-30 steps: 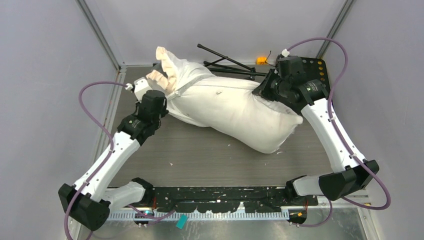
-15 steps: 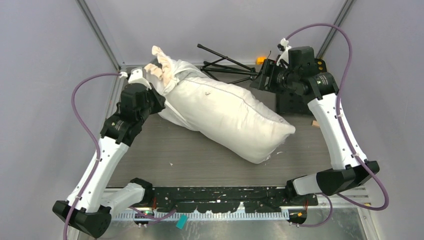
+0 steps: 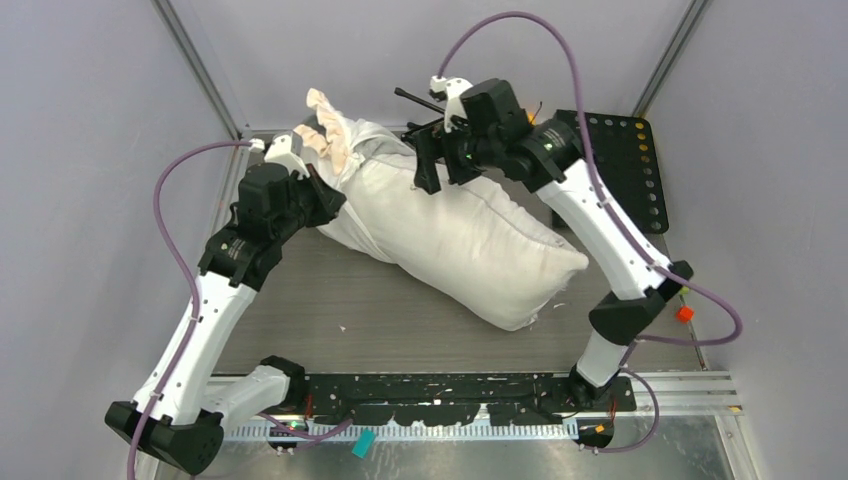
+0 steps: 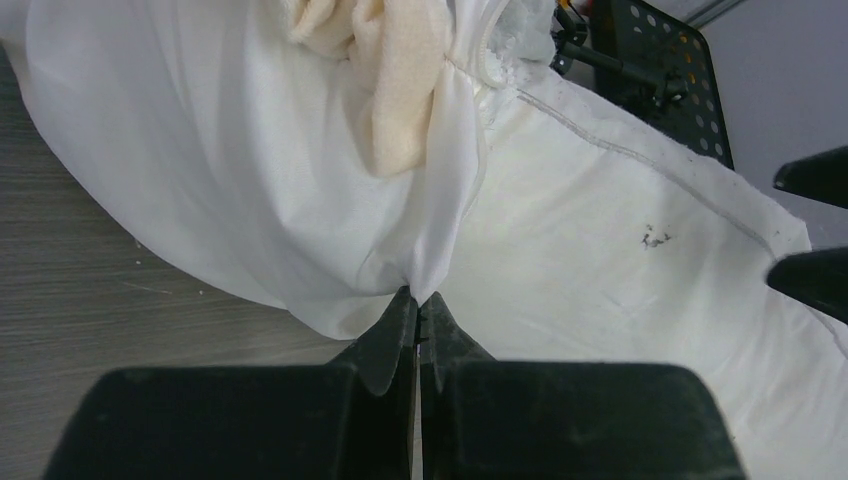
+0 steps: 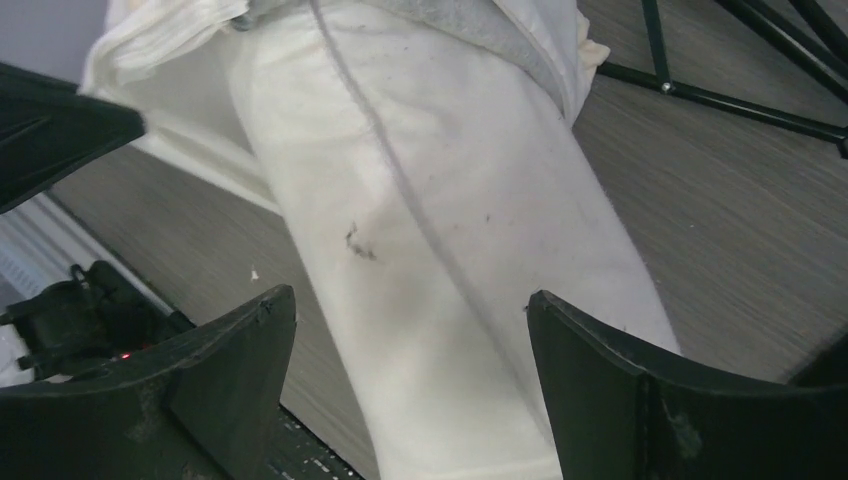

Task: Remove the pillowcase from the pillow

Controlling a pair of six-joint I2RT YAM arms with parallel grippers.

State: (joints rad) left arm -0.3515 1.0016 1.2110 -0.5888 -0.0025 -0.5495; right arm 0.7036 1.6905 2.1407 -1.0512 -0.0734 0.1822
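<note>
Right hand (image 3: 430, 170) swung over pillow (image 3: 480, 240), fingers (image 5: 200, 370) spread, left hand (image 4: 418, 298) pinching pillowcase (image 4: 250, 150)

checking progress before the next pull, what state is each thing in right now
pillow, lying on the table, mostly bare
pillowcase, bunched over its far-left end, not off yet
left gripper, shut on the pillowcase
right gripper, open above the pillow, holding nothing
black stand, lying behind the pillow
</note>
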